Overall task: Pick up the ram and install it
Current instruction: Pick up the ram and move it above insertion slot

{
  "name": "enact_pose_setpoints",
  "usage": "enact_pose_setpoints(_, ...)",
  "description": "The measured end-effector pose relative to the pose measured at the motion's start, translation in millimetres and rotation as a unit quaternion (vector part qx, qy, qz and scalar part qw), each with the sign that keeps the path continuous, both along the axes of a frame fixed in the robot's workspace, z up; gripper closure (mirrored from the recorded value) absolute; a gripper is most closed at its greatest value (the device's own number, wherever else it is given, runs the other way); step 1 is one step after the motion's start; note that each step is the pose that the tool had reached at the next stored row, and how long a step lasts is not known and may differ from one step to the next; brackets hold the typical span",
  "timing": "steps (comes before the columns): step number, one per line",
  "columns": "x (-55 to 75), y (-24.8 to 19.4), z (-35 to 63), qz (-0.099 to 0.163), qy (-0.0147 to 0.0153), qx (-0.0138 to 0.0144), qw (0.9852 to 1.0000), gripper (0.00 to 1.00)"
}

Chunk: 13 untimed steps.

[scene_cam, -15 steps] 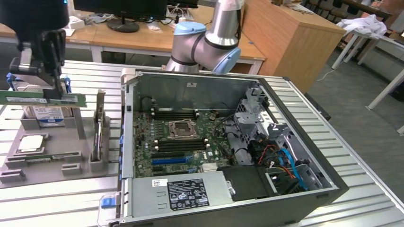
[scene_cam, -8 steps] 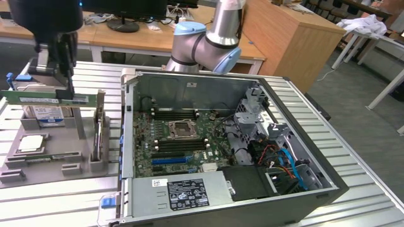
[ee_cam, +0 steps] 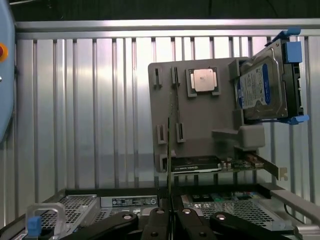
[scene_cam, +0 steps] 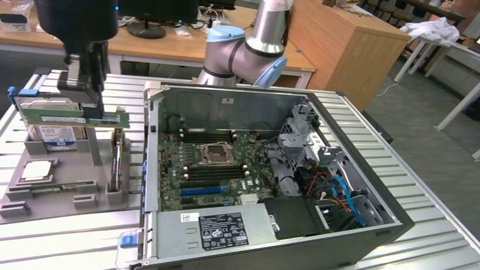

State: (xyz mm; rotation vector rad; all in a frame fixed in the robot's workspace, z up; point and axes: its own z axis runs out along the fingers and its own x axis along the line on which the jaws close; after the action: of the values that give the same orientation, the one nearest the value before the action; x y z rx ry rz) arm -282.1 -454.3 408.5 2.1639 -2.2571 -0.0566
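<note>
While the black gripper (scene_cam: 90, 106) hangs over the side of the ribbed aluminium table (scene_cam: 60, 236) that lies at the exterior view's left, its fingers are pinched tight on the top edge of the long, thin green circuit-board ram stick (scene_cam: 53, 117). The ram stick is held level in the air, clear of the flat grey plastic parts tray (scene_cam: 75, 169) below it. In the exterior view it crosses in front of the silver hard drive with a blue label (scene_cam: 54, 135), which stands upright in its blue-clipped bracket at the tray's back edge. A square metal processor chip (scene_cam: 37, 170) lies flat near the tray's left edge, and a taller green expansion card (scene_cam: 116, 163) stands on edge along the tray's right edge, just beside the open dark grey computer case (scene_cam: 397, 222). The case lies on its side on the table, with the green motherboard (scene_cam: 217, 169) facing up. The silver and blue robot arm (scene_cam: 244, 50) rises behind the case. In the wrist view the ram stick (ee_cam: 170, 150) appears edge-on as a thin line running out from between the closed fingers (ee_cam: 156, 222) of the gripper (ee_cam: 171, 219). Past it are the parts tray (ee_cam: 210, 115), processor chip (ee_cam: 204, 80), hard drive (ee_cam: 260, 85) and expansion card (ee_cam: 220, 164), with the rim of the computer case (ee_cam: 125, 201) nearest the gripper.
</note>
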Motion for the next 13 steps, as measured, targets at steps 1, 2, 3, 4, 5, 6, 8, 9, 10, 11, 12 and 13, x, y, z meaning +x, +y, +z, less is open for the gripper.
enact_pose_setpoints(1,2.7,0.0,0.0,0.0,0.0,0.0,1.0,0.88)
enact_pose_setpoints(2,5.4,0.0,0.0,0.0,0.0,0.0,1.0,0.88)
enact_pose_setpoints(3,8.2,0.0,0.0,0.0,0.0,0.0,1.0,0.88)
enact_pose_setpoints(4,11.0,0.0,0.0,0.0,0.0,0.0,1.0,0.88)
enact_pose_setpoints(5,13.7,0.0,-0.1,0.0,-0.0001,0.0,1.0,0.88)
enact_pose_setpoints(6,16.8,0.0,0.0,0.0,0.0,0.0,1.0,0.88)
enact_pose_setpoints(8,22.8,0.0,0.0,0.0,0.0,0.0,1.0,0.88)
enact_pose_setpoints(9,25.9,0.0,0.0,0.0,0.0,0.0,1.0,0.88)
enact_pose_setpoints(10,28.9,0.0,0.0,0.0,0.0,0.0,1.0,0.88)
enact_pose_setpoints(11,32.0,0.0,0.0,0.0,0.0,0.0,1.0,0.88)
enact_pose_setpoints(12,35.3,0.0,0.0,0.0,0.0,0.0,1.0,0.88)
enact_pose_setpoints(13,38.4,0.0,0.0,0.0,0.0,0.0,1.0,0.88)
